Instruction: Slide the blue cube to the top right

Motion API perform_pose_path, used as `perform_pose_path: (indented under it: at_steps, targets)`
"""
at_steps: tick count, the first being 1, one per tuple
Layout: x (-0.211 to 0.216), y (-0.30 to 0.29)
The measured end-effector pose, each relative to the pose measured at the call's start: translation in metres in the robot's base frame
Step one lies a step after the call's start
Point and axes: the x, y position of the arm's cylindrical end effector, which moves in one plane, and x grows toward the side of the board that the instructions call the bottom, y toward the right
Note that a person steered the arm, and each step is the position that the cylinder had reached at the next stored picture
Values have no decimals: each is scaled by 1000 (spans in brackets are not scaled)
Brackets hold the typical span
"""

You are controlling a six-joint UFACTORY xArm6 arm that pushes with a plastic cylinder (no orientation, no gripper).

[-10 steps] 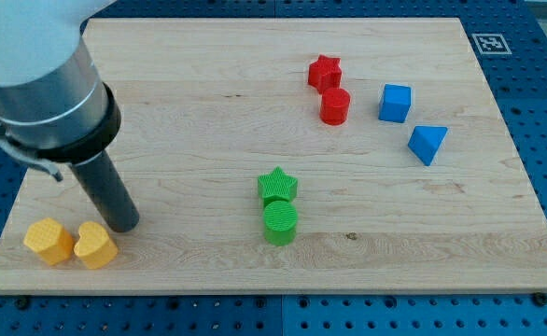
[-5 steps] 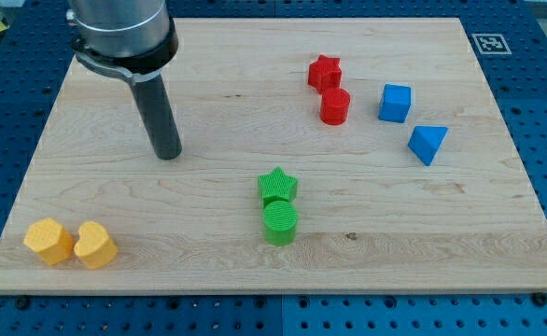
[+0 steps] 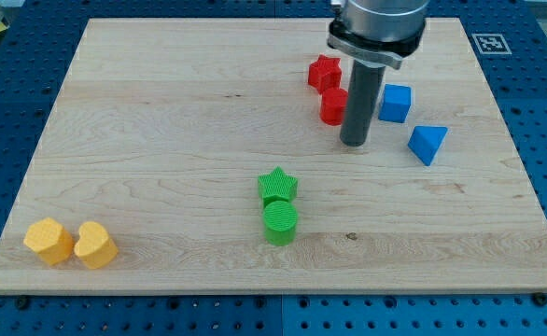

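The blue cube [image 3: 396,103] sits on the wooden board [image 3: 161,168] at the upper right. My tip [image 3: 354,142] is on the board below and to the left of the cube, a short gap away. The rod partly hides the red cylinder [image 3: 331,106], which is just left of it. A blue triangular block [image 3: 427,143] lies below and right of the cube, to the right of my tip.
A red star [image 3: 324,72] sits above the red cylinder. A green star [image 3: 277,185] and a green cylinder [image 3: 279,222] stand together at the lower middle. Two yellow blocks [image 3: 49,240] [image 3: 95,245] lie at the lower left. A marker tag [image 3: 487,43] is at the top right corner.
My tip has swept from the lower left by the yellow blocks, across the upper left, to the right side beside the red cylinder and blue cube. No block has moved.
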Motion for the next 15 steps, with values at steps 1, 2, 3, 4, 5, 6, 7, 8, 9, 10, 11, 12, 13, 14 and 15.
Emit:
perform_pose_path:
  at_steps: [1,2,3,4,5,6,7,8,9,10,11,12,13,14,15]
  targets:
    - [-1,0]
    - [-22,14]
    - [-35,39]
    - [-35,65]
    - [-35,66]
    - [-35,66]
    - [-46,73]
    - [-61,87]
    - [-72,97]
    - [-84,102]
    - [-104,106]
    - [-125,112]
    - [-149,118]
    - [-175,126]
    - [-192,130]
